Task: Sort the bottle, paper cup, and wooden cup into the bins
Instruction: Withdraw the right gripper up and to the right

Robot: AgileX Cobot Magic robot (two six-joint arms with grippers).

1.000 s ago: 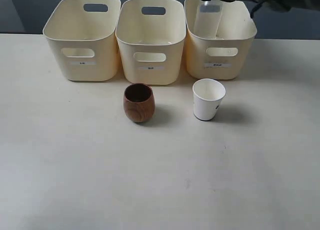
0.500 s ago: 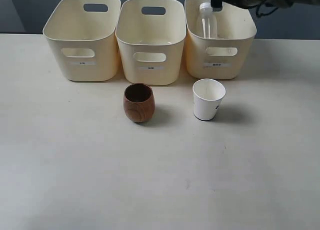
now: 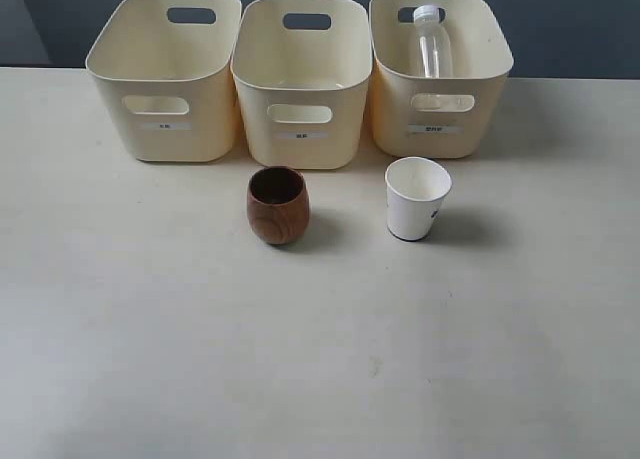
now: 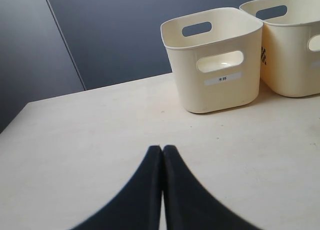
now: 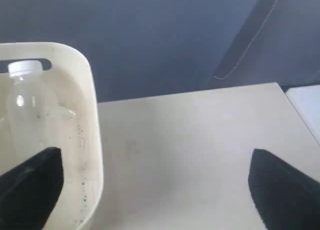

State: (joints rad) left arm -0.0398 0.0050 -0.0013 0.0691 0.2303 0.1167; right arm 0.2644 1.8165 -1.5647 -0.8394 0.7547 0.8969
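The clear bottle (image 3: 432,41) with its white cap stands upright inside the right-hand bin (image 3: 440,114); the right wrist view shows the bottle (image 5: 27,102) inside that bin (image 5: 87,140) too. In front of the middle bin (image 3: 300,129) sits the dark wooden cup (image 3: 278,205), with the white paper cup (image 3: 417,198) to its right on the table. The left bin (image 3: 165,119) holds nothing visible. My right gripper (image 5: 155,182) is open, fingers wide apart, beside the right bin. My left gripper (image 4: 162,151) is shut and empty, low over the table short of a bin (image 4: 215,62).
A second bin (image 4: 295,44) shows at the edge of the left wrist view. The cream table (image 3: 320,359) spreads wide in front of the cups. A dark wall stands behind the bins. Only a sliver of the right arm shows in the exterior view, at the top right edge.
The right gripper let go of the bottle, which now stands in the right bin, and the arm withdrew upward almost out of the exterior view. The cups have not moved.
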